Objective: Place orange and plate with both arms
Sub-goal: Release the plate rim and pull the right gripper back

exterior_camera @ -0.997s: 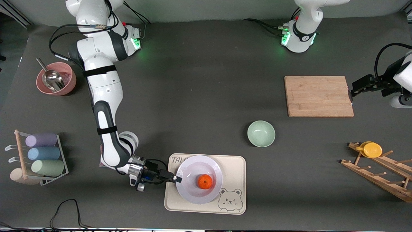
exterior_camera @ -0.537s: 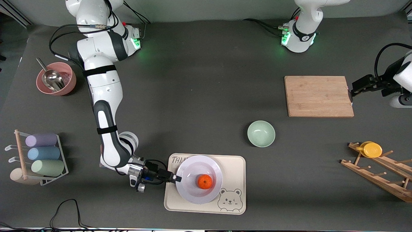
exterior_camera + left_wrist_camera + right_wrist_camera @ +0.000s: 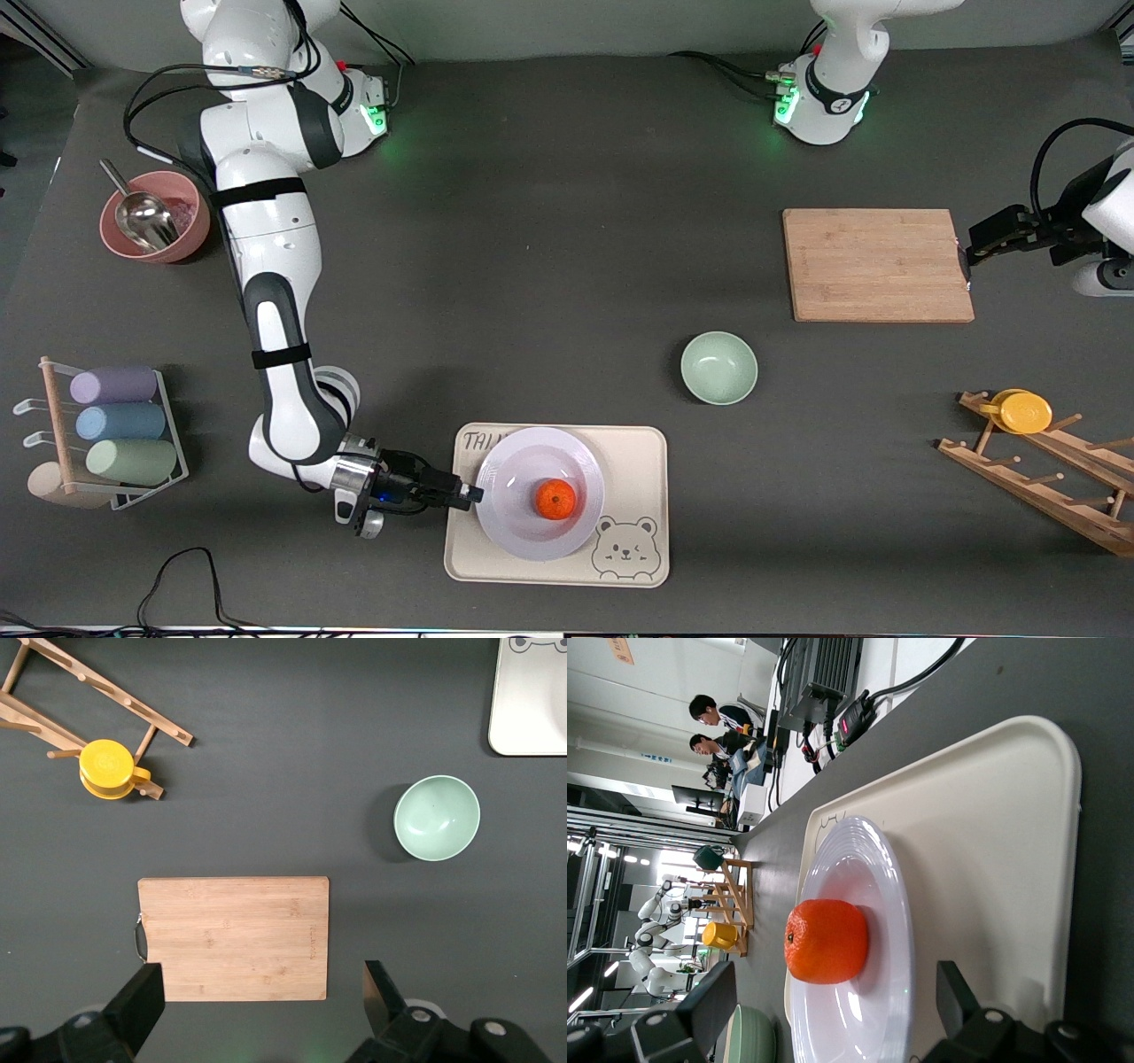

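Observation:
The orange [image 3: 555, 499] [image 3: 826, 941] lies in the sunken centre of the pale plate [image 3: 509, 532] [image 3: 868, 868]. That plate rests on a cream tray [image 3: 638, 461] [image 3: 992, 833] with a bear drawing. My right gripper [image 3: 469, 496] [image 3: 833, 992] is low at the plate's rim, on the side toward the right arm's end of the table. It is open, one finger on either side of the rim, holding nothing. My left gripper [image 3: 970, 252] [image 3: 259, 979] waits open and empty above the edge of the wooden cutting board [image 3: 877, 264] [image 3: 235, 935].
A mint-green bowl [image 3: 718, 367] [image 3: 437, 817] stands between tray and board. A wooden rack [image 3: 1045, 478] holding a yellow dish [image 3: 1023, 411] [image 3: 108, 768] lies at the left arm's end. A pink bowl with a scoop [image 3: 155, 217] and a cup rack [image 3: 115, 425] stand at the right arm's end.
The right arm has drawn back toward its end of the table. Tray, plate and orange have shifted slightly the same way. The left arm has not moved.

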Robot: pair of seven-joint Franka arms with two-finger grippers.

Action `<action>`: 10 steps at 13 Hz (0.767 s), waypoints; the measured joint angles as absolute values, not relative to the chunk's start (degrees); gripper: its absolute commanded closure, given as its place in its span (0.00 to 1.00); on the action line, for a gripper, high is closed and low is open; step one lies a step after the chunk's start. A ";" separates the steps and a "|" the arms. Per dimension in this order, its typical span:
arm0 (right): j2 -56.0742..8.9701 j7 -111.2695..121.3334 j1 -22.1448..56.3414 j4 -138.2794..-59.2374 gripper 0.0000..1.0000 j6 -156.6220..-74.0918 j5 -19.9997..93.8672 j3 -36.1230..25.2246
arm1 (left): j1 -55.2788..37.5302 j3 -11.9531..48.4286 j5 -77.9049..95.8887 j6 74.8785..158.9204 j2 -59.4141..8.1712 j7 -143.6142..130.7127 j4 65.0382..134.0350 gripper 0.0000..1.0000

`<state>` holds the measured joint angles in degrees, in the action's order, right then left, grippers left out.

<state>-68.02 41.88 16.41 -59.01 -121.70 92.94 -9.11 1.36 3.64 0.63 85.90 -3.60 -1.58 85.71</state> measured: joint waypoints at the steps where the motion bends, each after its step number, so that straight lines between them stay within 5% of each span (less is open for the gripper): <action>1: -67.41 40.12 16.43 -58.93 0.00 -121.70 90.99 -9.11 | 1.36 3.64 0.63 85.90 -3.60 -1.58 85.71 0.00; 7: -60.59 28.19 14.41 -59.57 0.00 -120.21 78.92 -9.27 | 1.36 3.65 0.63 85.87 -3.60 -1.58 85.71 0.00; 10: -53.45 26.07 13.95 -67.56 0.00 -118.06 78.57 -9.27 | 1.35 3.65 0.63 85.86 -3.60 -1.57 85.71 0.00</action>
